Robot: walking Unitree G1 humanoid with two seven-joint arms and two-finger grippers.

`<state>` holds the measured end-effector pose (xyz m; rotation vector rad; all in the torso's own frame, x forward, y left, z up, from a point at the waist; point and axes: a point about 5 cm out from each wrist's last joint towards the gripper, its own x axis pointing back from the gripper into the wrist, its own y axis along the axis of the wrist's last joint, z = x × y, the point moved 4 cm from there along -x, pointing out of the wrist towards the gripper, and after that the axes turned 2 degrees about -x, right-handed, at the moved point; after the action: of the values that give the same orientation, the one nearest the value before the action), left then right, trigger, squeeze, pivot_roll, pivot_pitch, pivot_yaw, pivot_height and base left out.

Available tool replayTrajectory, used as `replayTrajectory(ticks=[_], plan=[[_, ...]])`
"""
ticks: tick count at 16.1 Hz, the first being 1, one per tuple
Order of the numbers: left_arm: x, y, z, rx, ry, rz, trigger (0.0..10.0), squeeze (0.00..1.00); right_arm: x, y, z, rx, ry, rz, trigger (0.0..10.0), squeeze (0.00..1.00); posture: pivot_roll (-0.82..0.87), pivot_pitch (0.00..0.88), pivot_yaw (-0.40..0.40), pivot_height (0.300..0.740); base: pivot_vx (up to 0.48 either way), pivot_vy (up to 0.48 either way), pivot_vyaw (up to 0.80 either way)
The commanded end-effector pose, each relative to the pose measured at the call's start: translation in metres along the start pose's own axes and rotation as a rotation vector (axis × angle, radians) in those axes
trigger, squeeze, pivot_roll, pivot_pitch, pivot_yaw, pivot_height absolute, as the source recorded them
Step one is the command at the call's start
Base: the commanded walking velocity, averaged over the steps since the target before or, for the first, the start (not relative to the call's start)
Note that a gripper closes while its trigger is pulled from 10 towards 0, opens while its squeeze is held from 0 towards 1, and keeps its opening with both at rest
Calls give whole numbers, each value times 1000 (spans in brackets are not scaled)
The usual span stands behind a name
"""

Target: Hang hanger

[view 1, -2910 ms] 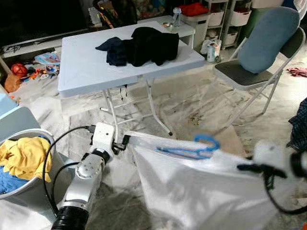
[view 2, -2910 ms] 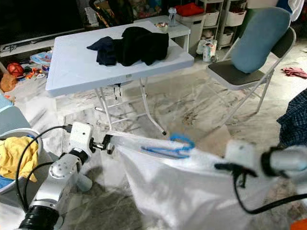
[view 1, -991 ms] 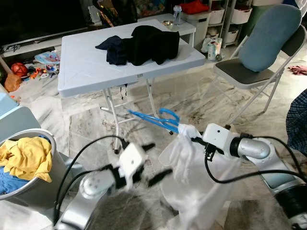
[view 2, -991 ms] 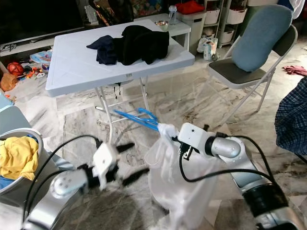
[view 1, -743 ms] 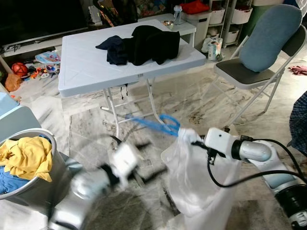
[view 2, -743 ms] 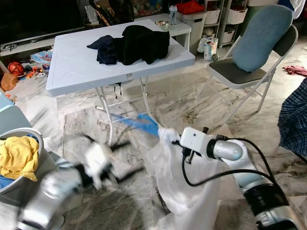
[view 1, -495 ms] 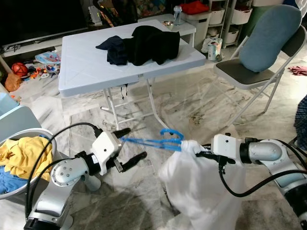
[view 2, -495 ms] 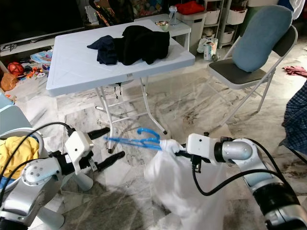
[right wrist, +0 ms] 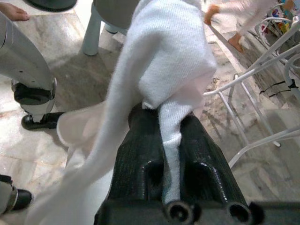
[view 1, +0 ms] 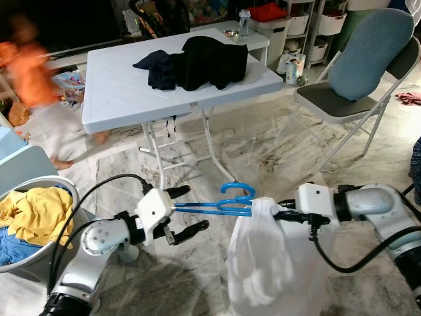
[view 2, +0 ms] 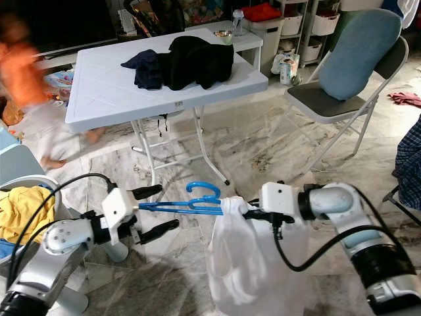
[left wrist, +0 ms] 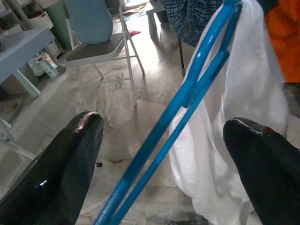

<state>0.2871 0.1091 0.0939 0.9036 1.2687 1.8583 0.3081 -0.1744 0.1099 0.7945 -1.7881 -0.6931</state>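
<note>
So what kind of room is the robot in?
Probably a lived-in family room at home: a folding table with dark clothes piled on it, a laundry basket of clothes, and toys on the marble floor.

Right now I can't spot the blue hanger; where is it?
In the left eye view, the blue hanger hangs mid-air before the table, between the left gripper's open fingers and the white garment.

White folding table stands on the marble floor, dark clothes heaped on top. Folding chair beside it carries 1 blue cushion.
</note>
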Motion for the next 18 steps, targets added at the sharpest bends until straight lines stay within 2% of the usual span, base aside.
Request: replayTrajectory(ticks=[1,3,5,7,8,9,10,11,12,13,14,18], plan=[[-4,1,2,-27,-22,6,10000,1000,6,14,-10,56,-11,-30,10000,0,-171,0,63,740,0,0,0],[-9,0,2,-32,-22,6,10000,1000,7,13,-9,56,-7,-30,10000,0,-174,0,63,740,0,0,0],[-13,3,1,-41,-28,-8,10000,910,6,12,-4,54,11,-31,10000,0,-173,0,63,740,0,0,0],[-16,2,-3,-51,-59,-9,10000,906,6,13,-1,54,33,-30,10000,0,-174,0,62,740,0,0,0],[-17,1,-4,-49,-82,-4,10000,804,8,13,-2,56,33,-30,10000,0,-174,0,62,740,0,0,0],[-18,0,-6,-45,-106,-2,10000,647,9,14,-3,58,35,-29,10000,0,-174,0,62,740,0,0,0],[-19,1,-6,-70,-110,-4,10000,161,10,14,-4,61,41,-28,10000,0,-174,0,63,740,0,0,0],[-21,1,-4,-67,-104,-9,10000,59,12,14,-4,65,44,-28,10000,0,-174,0,63,740,0,0,0],[-23,-1,-6,-75,-127,-9,10000,0,14,12,-3,64,50,-20,10000,0,-177,0,65,740,0,0,0],[-24,-1,-7,-67,-141,-12,10000,0,15,11,-2,65,56,-12,10000,0,-177,0,65,740,0,0,0],[-25,0,-6,-65,-155,-19,0,0,17,8,1,73,67,6,10000,0,-186,0,71,740,0,0,0],[-25,-4,-8,-65,-233,4,0,0,19,6,0,70,63,11,10000,0,-187,0,77,740,0,0,0]])
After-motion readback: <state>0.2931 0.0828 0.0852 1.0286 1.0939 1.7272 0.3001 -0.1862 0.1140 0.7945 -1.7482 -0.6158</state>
